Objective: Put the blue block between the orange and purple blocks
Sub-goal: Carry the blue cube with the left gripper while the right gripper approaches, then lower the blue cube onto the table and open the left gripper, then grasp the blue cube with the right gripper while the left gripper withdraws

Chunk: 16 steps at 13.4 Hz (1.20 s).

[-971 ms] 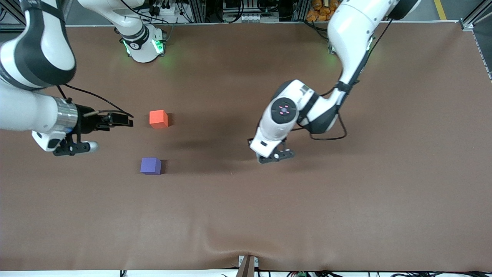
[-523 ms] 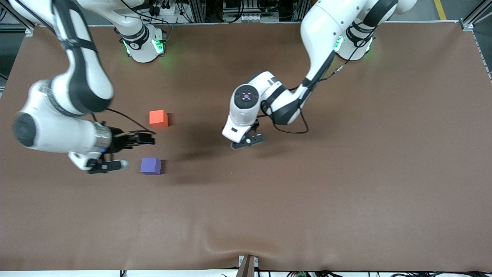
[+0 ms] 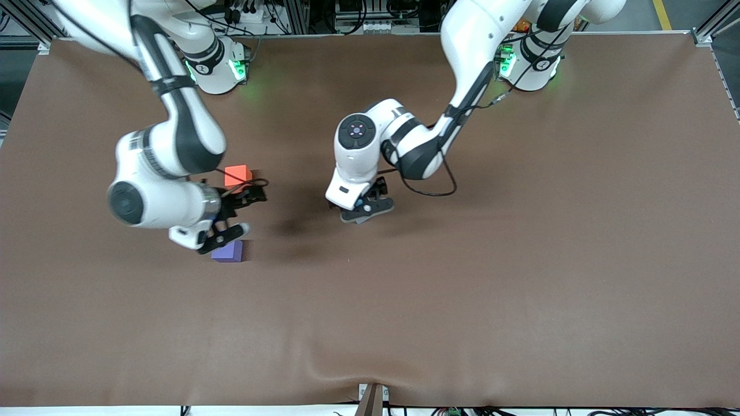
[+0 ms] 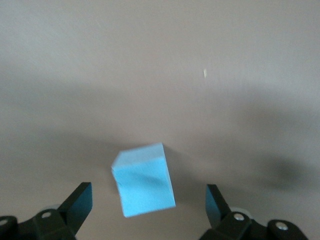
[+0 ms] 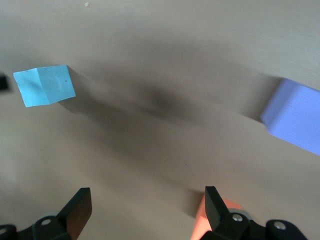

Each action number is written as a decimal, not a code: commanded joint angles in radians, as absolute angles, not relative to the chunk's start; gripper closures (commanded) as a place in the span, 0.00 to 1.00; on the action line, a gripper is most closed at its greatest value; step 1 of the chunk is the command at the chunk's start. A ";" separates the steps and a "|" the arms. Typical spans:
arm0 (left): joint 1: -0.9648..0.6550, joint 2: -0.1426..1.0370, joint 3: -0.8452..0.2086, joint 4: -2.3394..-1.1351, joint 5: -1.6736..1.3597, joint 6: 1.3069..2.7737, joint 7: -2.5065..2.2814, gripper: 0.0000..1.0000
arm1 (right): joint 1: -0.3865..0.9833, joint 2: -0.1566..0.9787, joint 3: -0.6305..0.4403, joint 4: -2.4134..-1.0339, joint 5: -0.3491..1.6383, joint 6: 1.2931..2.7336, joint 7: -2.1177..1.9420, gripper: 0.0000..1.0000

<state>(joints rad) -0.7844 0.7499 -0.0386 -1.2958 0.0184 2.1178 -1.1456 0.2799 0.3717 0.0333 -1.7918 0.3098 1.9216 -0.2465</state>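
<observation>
The blue block (image 4: 144, 180) lies on the table below the open fingers of my left gripper (image 4: 147, 205), which are well above it. In the front view my left gripper (image 3: 364, 203) hides it. The right wrist view shows the blue block (image 5: 44, 85) on the table some way off. The orange block (image 3: 237, 174) and the purple block (image 3: 229, 252) lie toward the right arm's end, the purple one nearer the front camera. My right gripper (image 3: 252, 196) is open and empty over the gap between them. In its wrist view (image 5: 145, 210) the orange block (image 5: 227, 212) shows by one finger and the purple block (image 5: 295, 122) farther off.
The brown table mat (image 3: 520, 277) carries only the three blocks. The right arm's forearm (image 3: 173, 144) reaches over the table beside the orange block. A small bracket (image 3: 373, 398) sits at the mat's front edge.
My right arm has swung in from its end of the table to over the gap between orange and purple. My left gripper has moved toward the right arm's end and away from the front camera.
</observation>
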 commanded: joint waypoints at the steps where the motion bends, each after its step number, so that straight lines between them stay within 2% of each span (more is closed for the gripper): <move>1: -0.688 0.609 -0.035 -1.324 0.038 2.016 -1.118 0.00 | 0.353 0.313 0.026 -1.905 0.318 2.048 -0.238 0.00; 4: -0.537 0.500 -0.035 -1.325 0.038 1.898 -0.939 0.00 | 0.461 0.340 0.025 -1.893 0.316 2.169 -0.088 0.00; 6: -0.433 0.444 -0.037 -1.325 0.026 1.837 -0.807 0.00 | 0.535 0.403 0.023 -1.846 0.307 2.233 -0.014 0.00; 11: -0.195 0.330 -0.046 -1.321 0.023 1.662 -0.508 0.00 | 0.661 0.600 0.023 -1.639 0.169 2.240 0.190 0.00; 14: -0.096 0.276 -0.048 -1.322 0.018 1.587 -0.315 0.00 | 0.719 0.655 0.021 -1.634 0.152 2.343 0.239 0.00; 16: -0.042 0.239 -0.048 -1.334 0.014 1.551 -0.209 0.00 | 0.736 0.681 0.021 -1.632 0.150 2.364 0.267 0.00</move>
<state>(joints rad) -0.0902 0.2924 -0.0315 -1.2939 0.0207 1.5802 -0.2931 0.7220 0.6495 0.0310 -1.6642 0.1713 2.3555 0.2321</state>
